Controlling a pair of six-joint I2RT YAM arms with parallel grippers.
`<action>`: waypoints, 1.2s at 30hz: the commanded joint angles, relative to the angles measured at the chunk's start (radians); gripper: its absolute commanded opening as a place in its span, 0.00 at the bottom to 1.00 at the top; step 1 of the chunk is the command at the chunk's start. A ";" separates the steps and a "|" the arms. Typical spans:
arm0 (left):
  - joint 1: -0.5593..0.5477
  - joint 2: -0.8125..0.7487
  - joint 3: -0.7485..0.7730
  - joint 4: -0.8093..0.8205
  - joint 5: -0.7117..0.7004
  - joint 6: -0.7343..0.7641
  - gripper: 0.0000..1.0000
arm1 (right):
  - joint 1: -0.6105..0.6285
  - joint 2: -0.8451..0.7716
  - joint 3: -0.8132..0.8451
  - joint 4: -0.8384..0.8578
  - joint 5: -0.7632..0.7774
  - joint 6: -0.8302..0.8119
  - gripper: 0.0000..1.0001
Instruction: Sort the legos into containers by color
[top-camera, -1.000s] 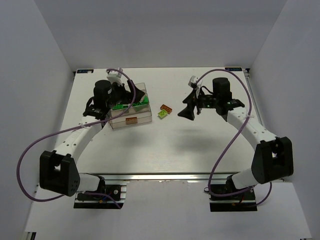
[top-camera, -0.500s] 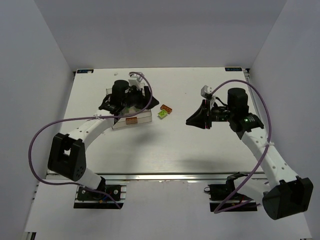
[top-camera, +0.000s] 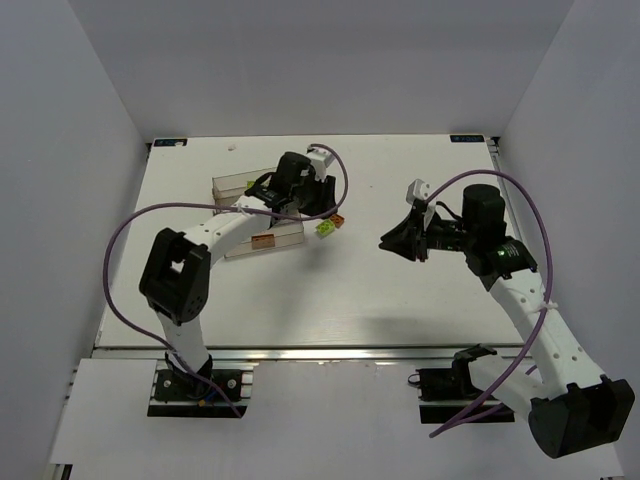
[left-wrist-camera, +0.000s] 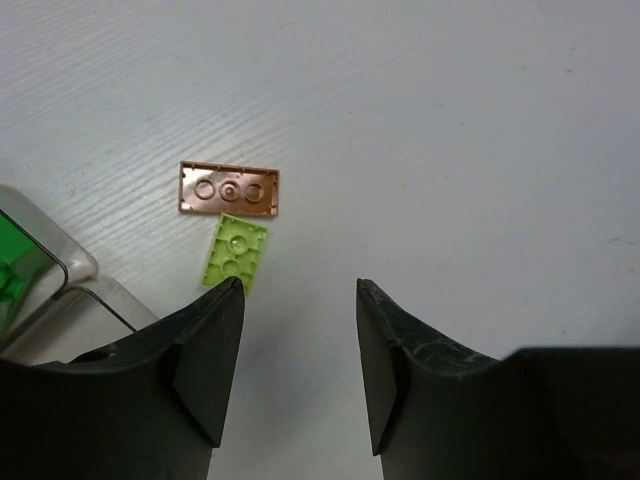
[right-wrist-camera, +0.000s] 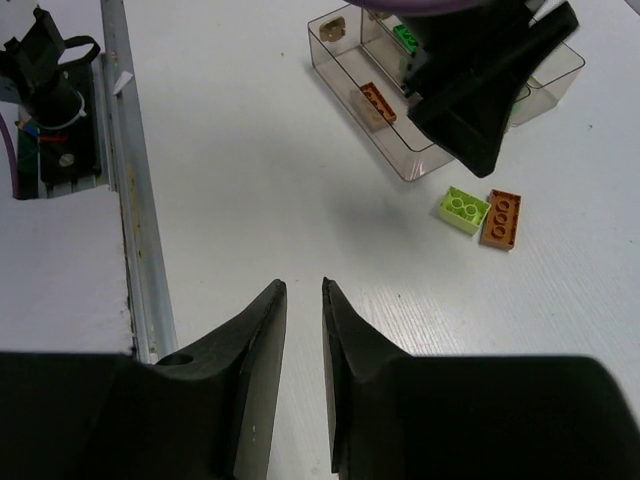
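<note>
Two loose legos lie side by side on the white table, right of the containers (top-camera: 285, 236): an orange brick (left-wrist-camera: 228, 188) and a lime brick (left-wrist-camera: 238, 253), both underside up. My left gripper (left-wrist-camera: 300, 290) hovers just near of them, open, nothing between its fingers; the lime brick sits by its left fingertip. The top view shows the left gripper (top-camera: 328, 208) over the orange brick (top-camera: 339, 218) and the lime brick (top-camera: 324, 229). My right gripper (top-camera: 385, 240) hangs to the right, shut and empty. Its wrist view shows the right gripper (right-wrist-camera: 303, 285) well short of the lime brick (right-wrist-camera: 463, 209).
The clear containers (right-wrist-camera: 400, 150) hold an orange brick (right-wrist-camera: 377, 101) and a green brick (right-wrist-camera: 405, 37). A container corner (left-wrist-camera: 60, 262) lies close to my left finger. The aluminium rail (right-wrist-camera: 130, 200) runs along the table's near edge.
My left arm swung right, from above the containers to over the two loose bricks, its jaws narrowing. My right gripper shut and drew back to the right.
</note>
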 joint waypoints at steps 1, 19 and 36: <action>-0.039 0.063 0.121 -0.108 -0.098 0.070 0.59 | -0.003 0.005 -0.004 -0.023 -0.012 -0.068 0.28; -0.077 0.299 0.305 -0.276 -0.276 0.115 0.67 | -0.003 0.038 0.006 -0.048 -0.023 -0.094 0.31; -0.077 0.341 0.299 -0.253 -0.285 0.138 0.68 | -0.003 0.048 0.009 -0.058 -0.043 -0.094 0.31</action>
